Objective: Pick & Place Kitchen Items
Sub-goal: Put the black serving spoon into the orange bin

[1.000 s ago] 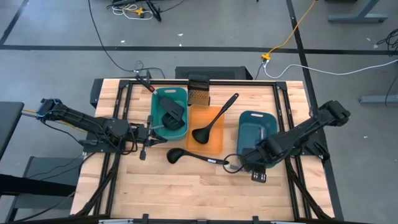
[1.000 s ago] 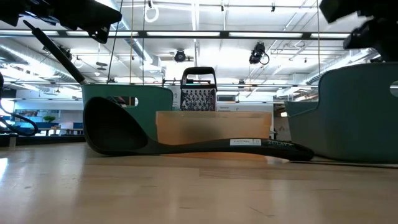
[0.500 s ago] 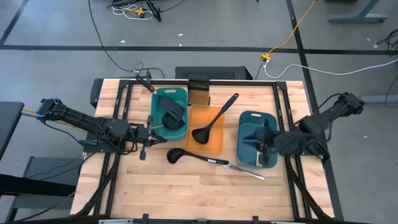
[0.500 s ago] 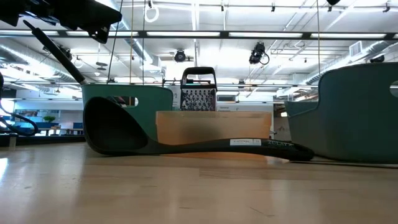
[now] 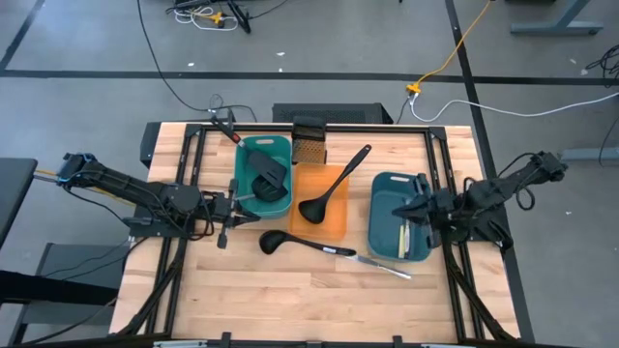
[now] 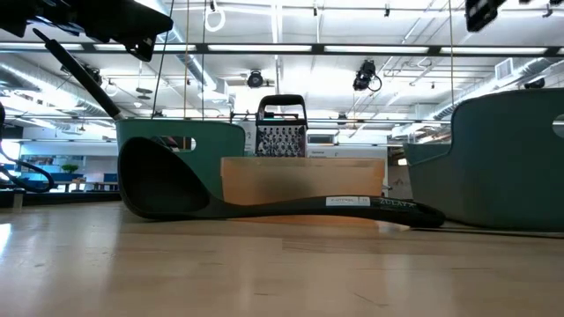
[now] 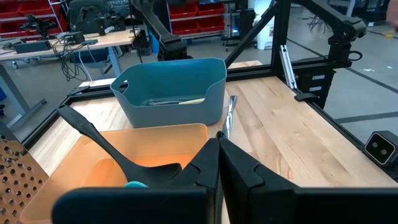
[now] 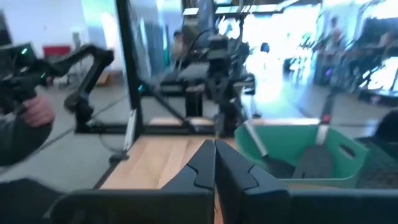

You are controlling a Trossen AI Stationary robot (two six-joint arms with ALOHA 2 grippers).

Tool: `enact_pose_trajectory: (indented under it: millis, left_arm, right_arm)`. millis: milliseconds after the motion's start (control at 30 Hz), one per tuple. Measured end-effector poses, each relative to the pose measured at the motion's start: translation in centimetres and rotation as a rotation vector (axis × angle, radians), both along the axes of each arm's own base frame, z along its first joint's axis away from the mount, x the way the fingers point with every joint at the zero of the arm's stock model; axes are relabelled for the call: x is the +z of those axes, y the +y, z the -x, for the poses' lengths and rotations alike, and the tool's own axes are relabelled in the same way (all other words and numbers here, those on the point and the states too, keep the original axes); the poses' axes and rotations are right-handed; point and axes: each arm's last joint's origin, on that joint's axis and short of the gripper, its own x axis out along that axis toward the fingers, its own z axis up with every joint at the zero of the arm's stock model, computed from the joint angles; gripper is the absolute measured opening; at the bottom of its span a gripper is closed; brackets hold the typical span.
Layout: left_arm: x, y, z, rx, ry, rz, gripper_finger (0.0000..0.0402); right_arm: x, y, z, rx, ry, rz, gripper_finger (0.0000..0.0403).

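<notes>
My right gripper (image 5: 418, 211) is shut and empty above the blue tray (image 5: 379, 193), where a pale-yellow cutlery piece (image 5: 402, 240) lies. A silvery cutlery piece (image 5: 384, 265) lies on the table in front of that tray. One black ladle (image 5: 290, 242) lies on the table. The other ladle (image 5: 329, 188) lies in the orange tray (image 5: 334, 224), its handle over the far rim. Two spatulas (image 5: 268, 174) stand in the teal tray (image 5: 263, 143). My left gripper (image 5: 232, 203) is shut and empty, raised just left of the teal tray.
A dark mesh box (image 5: 308, 145) stands behind the orange tray. Black frame rails run along the table's left and right sides. A person's hand (image 8: 31, 115) shows beyond the table in the right wrist view. Bare wood lies along the table's near edge.
My right gripper has risen from the table by the ladle's handle end and gone toward the right edge, over the blue tray. The silvery cutlery piece it covered shows on the table, and a pale-yellow piece now shows in the blue tray.
</notes>
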Motion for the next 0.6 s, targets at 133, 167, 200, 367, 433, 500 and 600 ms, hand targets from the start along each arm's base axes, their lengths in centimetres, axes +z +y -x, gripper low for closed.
enact_pose_trajectory:
  millis: [133, 167, 200, 367, 433, 500, 600]
  left_arm:
    - [0.0, 0.0, 0.0, 0.0, 0.0, 0.0, 0.0018]
    - [0.0, 0.0, 0.0, 0.0, 0.0, 0.0, 0.0018]
    - [0.0, 0.0, 0.0, 0.0, 0.0, 0.0, 0.0018]
    - [0.0, 0.0, 0.0, 0.001, 0.0, 0.0, 0.0018]
    - [0.0, 0.0, 0.0, 0.0, 0.0, 0.0, 0.0018]
    - [0.0, 0.0, 0.0, 0.001, 0.0, 0.0, 0.0018]
    - [0.0, 0.0, 0.0, 0.0, 0.0, 0.0, 0.0018]
  right_arm:
    - [-1.9, -0.9, 1.1, -0.007, -0.065, -0.004, 0.0007]
    - [-2.3, -1.1, 1.4, -0.001, -0.077, -0.005, 0.0006]
    - [-2.6, -1.2, 1.6, 0.001, -0.086, -0.004, 0.0005]
    - [-4.2, -1.8, 2.4, 0.002, -0.124, -0.001, 0.0006]
    - [-5.1, -1.8, 2.4, 0.01, -0.13, 0.007, 0.0006]
    - [-6.0, -1.8, 2.4, 0.004, -0.145, 0.014, 0.0006]
    - [-7.4, -1.8, 2.3, -0.006, -0.177, 0.024, 0.0006]
